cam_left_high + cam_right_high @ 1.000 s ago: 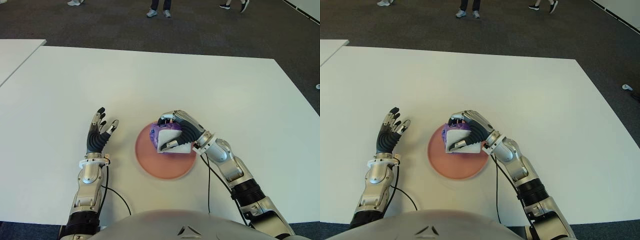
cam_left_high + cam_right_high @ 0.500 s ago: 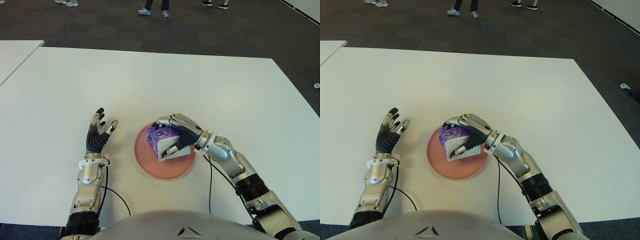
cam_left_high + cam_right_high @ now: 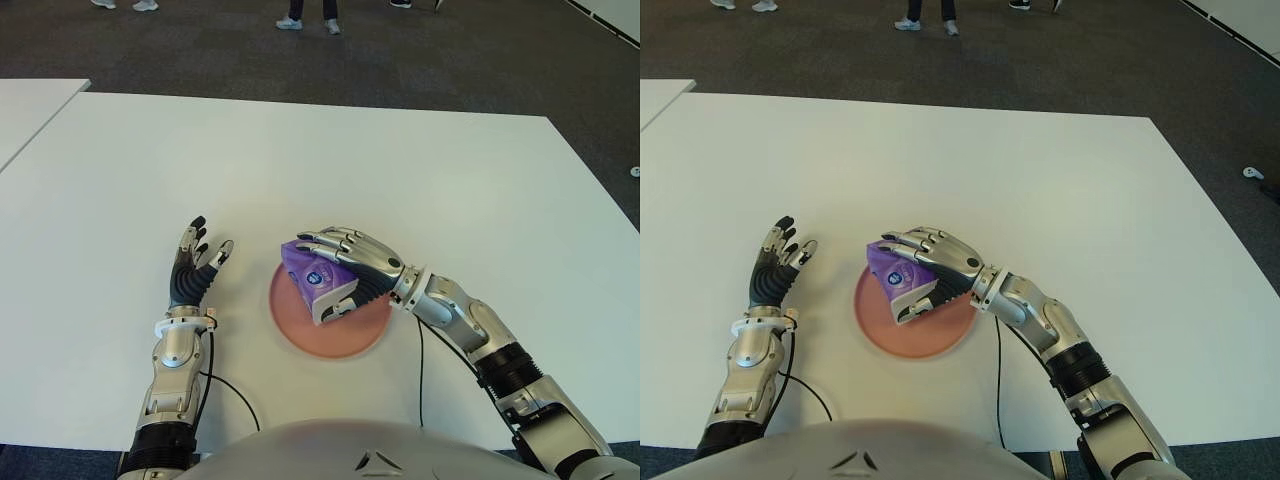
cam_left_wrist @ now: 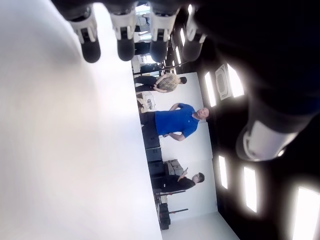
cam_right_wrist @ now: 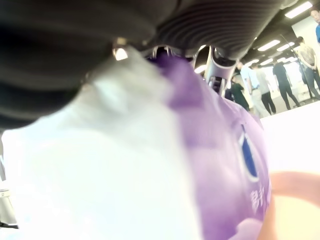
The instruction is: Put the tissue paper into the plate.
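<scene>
The white table (image 3: 420,180) carries the round pink plate (image 3: 300,336) near the robot's edge, w/ the right hand (image 3: 350,262) over it and the left hand (image 3: 194,268) well off to the plate's left, fingers spread, holding nothing. Change over the last sec: the right hand has rolled flatter, knuckles now up, and the tissue paper (image 3: 313,276) has tipped w/ it, so its purple top now faces up and left where the white end showed before; the pack's lower corner now looks to sit on or just above the plate, can't tell which. Judgement: that reads as the set-down stage, the pack already over the plate but its far-left corner out past the rim, release prob. the only bit left. The right hand's fingers curl over the pack's top and side w/ the thumb under its near edge, so it's gripped, not dropped. The pack itself is a small soft block, purple wrap w/ a dark round logo (image 3: 896,277) and a white end face, tilted, slightly squashed in the right wrist view.
</scene>
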`<state>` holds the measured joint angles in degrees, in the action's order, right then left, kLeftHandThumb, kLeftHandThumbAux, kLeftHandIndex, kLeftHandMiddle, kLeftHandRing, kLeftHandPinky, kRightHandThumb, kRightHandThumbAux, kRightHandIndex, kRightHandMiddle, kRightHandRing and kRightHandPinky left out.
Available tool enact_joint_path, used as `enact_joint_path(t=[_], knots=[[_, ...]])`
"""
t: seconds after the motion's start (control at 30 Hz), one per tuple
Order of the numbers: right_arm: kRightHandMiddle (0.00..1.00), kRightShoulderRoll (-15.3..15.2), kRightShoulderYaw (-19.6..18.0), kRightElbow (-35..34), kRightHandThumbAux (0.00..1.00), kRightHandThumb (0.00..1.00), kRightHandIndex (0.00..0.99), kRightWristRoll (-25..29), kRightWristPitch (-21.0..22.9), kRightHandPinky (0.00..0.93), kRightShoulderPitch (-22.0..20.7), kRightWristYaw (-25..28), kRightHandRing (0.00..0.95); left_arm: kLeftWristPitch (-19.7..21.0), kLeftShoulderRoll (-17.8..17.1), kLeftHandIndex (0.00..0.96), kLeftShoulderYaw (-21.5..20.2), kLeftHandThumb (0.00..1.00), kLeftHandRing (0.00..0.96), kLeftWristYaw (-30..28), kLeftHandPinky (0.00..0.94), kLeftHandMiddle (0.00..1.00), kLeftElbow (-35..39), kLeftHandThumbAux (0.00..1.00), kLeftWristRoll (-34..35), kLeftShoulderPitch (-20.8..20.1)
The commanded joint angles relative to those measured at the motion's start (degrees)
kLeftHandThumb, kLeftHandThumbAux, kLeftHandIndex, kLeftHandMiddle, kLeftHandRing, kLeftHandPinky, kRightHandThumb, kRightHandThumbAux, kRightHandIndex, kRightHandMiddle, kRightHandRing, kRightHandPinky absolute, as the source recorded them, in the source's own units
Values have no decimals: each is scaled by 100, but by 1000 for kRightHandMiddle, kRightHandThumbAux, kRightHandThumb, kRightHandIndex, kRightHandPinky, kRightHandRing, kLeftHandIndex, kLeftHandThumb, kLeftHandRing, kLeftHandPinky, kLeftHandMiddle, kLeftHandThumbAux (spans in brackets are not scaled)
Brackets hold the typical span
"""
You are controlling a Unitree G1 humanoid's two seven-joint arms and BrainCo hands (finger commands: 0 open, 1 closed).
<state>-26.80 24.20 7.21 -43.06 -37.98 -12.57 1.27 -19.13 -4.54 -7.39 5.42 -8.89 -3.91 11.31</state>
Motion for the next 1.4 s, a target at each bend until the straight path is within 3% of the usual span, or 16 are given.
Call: enact_joint_path(t=[0.03, 0.7, 0.97, 1.2, 1.4], knots=[[0, -43, 63, 120, 281, 87, 0, -41, -36, 0, 44, 25, 0, 82, -52, 0, 22, 0, 0, -47, 0, 0, -91, 574, -24, -7], [0, -128, -15, -84, 305, 67, 0, 216, 8, 0, 124, 415, 0, 108, -51, 0, 19, 0, 0, -37, 0, 0, -145, 563, 6, -26], [0, -224, -380, -754, 290, 71, 0, 1292, 266, 0, 104, 1119, 0, 24, -54, 0, 11, 0, 0, -2, 0, 0, -228, 561, -28, -66], [0, -161, -818, -943, 272, 78, 0, 2119, 636, 0, -347, 1515, 0, -42, -37, 0, -1, 0, 0, 9, 0, 0, -284, 569, -14, -122], [0, -305, -1282, -951, 265, 101, 0, 2838, 1000, 0, -787, 1909, 0, -52, -40, 0, -7, 0, 0, -44, 0, 0, -323, 568, 46, -159]])
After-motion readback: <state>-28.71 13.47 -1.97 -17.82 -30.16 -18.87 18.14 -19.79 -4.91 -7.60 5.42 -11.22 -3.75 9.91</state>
